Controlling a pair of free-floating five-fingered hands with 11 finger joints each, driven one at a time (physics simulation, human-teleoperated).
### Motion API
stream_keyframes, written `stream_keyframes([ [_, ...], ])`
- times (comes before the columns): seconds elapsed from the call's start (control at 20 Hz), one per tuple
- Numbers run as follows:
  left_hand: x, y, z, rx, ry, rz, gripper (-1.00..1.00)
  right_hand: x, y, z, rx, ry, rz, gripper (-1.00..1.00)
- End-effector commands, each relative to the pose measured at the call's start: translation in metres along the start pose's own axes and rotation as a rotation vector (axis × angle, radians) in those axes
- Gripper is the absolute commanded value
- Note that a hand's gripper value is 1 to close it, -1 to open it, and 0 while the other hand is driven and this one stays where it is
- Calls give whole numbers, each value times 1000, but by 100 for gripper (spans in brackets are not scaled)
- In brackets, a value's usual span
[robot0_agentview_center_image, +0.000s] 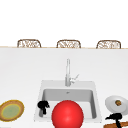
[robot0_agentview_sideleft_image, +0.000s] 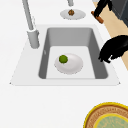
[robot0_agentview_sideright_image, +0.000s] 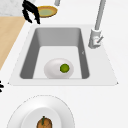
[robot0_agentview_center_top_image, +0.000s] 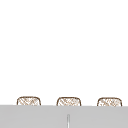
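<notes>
My left hand (robot0_agentview_center_image: 43, 106) hangs over the sink's (robot0_agentview_center_image: 40, 100) front left corner with loose, downward fingers that hold nothing; it is the dark hand (robot0_agentview_sideleft_image: 113, 48) at the basin's near rim and the hand (robot0_agentview_sideright_image: 31, 12) beside the yellow plate. On the sink floor lies a white dish (robot0_agentview_sideleft_image: 72, 66) with a green lime (robot0_agentview_sideleft_image: 63, 59) on it. My right hand (robot0_agentview_center_image: 115, 117) sits at the counter's front right, fingers curled over a brown stick (robot0_agentview_center_image: 123, 124), also seen as the stick (robot0_agentview_sideleft_image: 98, 18). A big red ball (robot0_agentview_center_image: 67, 115) covers the sink's front.
A white plate (robot0_agentview_center_image: 111, 103) with a brown food piece (robot0_agentview_center_image: 118, 102) stands right of the sink. A yellow-rimmed plate (robot0_agentview_center_image: 11, 110) lies at the left. The faucet (robot0_agentview_center_image: 67, 72) rises behind the basin. Wicker chair backs (robot0_agentview_center_image: 28, 43) line the far counter edge.
</notes>
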Motion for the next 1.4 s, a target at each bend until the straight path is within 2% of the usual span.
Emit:
stream_keyframes([
  [0.0,0,0,0,0,0,0,0,-15,4,-26,-44,29,15,-100],
  [0.1,0,0,0,0,0,0,0,-21,12,-40,-64,26,36,-100],
  [0.3,0,0,0,0,0,0,0,-36,34,-46,-163,11,68,-100],
  [0.4,0,0,0,0,0,0,0,-41,34,-49,-190,10,84,-100],
  [0.6,0,0,0,0,0,0,0,-51,28,-47,-148,4,46,-100],
  [0.85,0,0,0,0,0,0,0,-66,15,-59,-110,-36,59,-100],
  [0.95,0,0,0,0,0,0,0,-71,22,-62,-113,-58,55,-100],
  [1.25,0,0,0,0,0,0,0,-74,60,-66,-246,-94,89,-100],
  [1.35,0,0,0,0,0,0,0,-76,65,-70,-283,-87,80,-100],
])
